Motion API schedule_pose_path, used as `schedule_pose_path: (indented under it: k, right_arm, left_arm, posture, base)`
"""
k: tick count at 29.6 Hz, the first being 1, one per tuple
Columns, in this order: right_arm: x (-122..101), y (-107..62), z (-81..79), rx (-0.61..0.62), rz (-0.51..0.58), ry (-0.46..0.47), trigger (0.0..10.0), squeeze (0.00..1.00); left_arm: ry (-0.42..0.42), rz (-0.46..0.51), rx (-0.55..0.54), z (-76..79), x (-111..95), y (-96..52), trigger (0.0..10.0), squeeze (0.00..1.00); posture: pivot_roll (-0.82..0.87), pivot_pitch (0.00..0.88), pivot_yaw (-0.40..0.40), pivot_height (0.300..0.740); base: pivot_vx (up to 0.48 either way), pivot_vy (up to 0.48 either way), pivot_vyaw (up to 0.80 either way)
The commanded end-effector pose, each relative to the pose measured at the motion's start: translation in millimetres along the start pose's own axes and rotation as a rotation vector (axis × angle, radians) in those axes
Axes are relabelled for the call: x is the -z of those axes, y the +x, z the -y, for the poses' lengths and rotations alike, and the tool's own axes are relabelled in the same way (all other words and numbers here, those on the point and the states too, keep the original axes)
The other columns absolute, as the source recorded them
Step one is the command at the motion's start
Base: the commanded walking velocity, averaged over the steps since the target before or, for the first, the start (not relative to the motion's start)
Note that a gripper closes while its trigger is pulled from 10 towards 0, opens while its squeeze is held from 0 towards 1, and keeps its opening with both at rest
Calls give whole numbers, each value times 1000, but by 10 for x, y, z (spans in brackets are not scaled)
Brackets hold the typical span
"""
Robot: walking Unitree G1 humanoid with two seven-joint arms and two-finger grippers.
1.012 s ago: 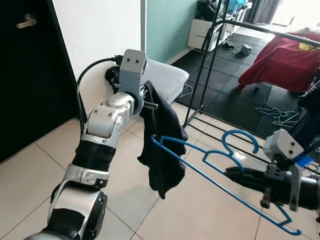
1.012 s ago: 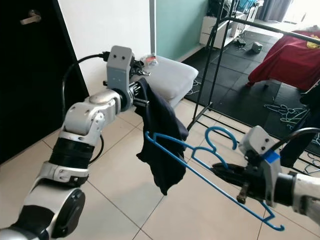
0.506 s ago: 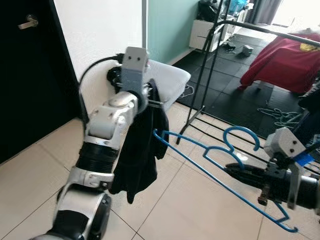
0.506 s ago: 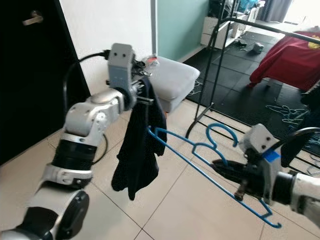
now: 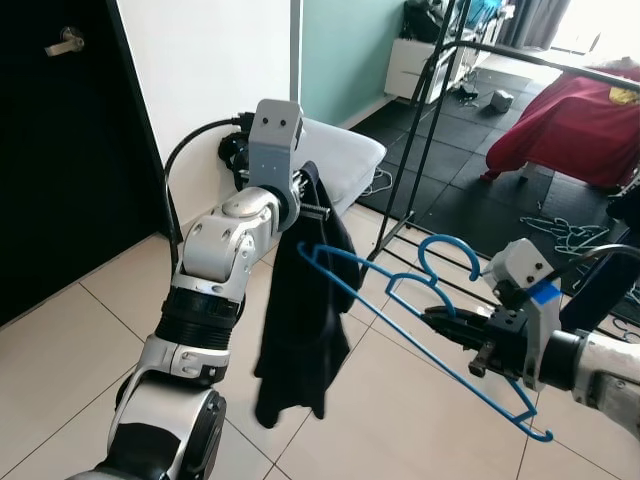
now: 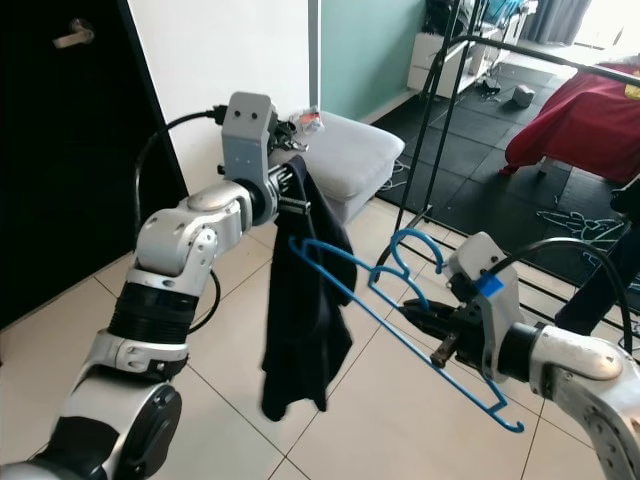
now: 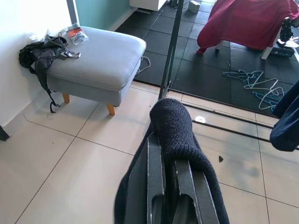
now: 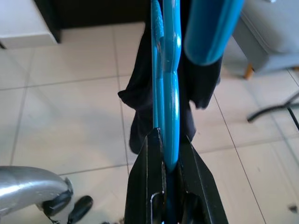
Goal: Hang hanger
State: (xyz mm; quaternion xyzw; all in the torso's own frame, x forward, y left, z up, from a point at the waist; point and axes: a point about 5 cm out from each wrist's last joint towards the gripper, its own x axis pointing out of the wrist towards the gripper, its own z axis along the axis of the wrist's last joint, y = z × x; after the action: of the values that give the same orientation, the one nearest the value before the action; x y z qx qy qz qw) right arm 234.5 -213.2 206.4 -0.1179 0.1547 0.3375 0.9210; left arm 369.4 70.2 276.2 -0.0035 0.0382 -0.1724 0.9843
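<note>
hanger point(image 5: 420, 345) sits clamped at its neck in the right gripper point(image 5: 440, 322), one tip poked toward the dark garment point(image 5: 300, 330) that the left gripper point(image 7: 169, 182) pinches up high, likely to thread it.

left gripper point(image 5: 318, 210) fingertips buried in dark garment point(image 5: 300, 320), clothes rack point(image 5: 440, 120) top cut off

Pale floor tiles point(image 5: 60, 350) met black mats point(image 5: 470, 190) farther in. A grey footstool point(image 7: 98, 60) stood against the white wall point(image 5: 200, 70), beside a dark door point(image 5: 50, 150); a black clothes rack point(image 5: 420, 130) rose nearby.
</note>
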Motion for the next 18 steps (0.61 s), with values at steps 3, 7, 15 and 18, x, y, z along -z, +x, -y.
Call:
schedule_pose_path:
  k: [3, 7, 15, 18]
  right_arm:
    - [24, -22, 102, 82, -47, 2, 10000, 0]
    - [-22, -60, 159, 119, -36, -8, 10000, 0]
    - [-131, 24, 159, 127, 34, -22, 10000, 0]
    - [-146, 63, 133, 113, 48, -25, 10000, 0]
  left_arm:
    - [-1, 39, 12, 38, -94, -33, 10000, 0]
    - [2, 40, 10, 24, -90, -28, 10000, 0]
    - [-48, 60, 186, 287, -104, -76, 10000, 0]
    - [-81, 46, 226, 351, -68, -85, 10000, 0]
  posture:
    - [-54, 86, -12, 740]
    - [-56, 89, -12, 740]
    - [-54, 89, -14, 740]
    - [-53, 89, -14, 740]
  base:
    - [0, 0, 0]
    - [0, 0, 0]
    - [0, 0, 0]
    - [0, 0, 0]
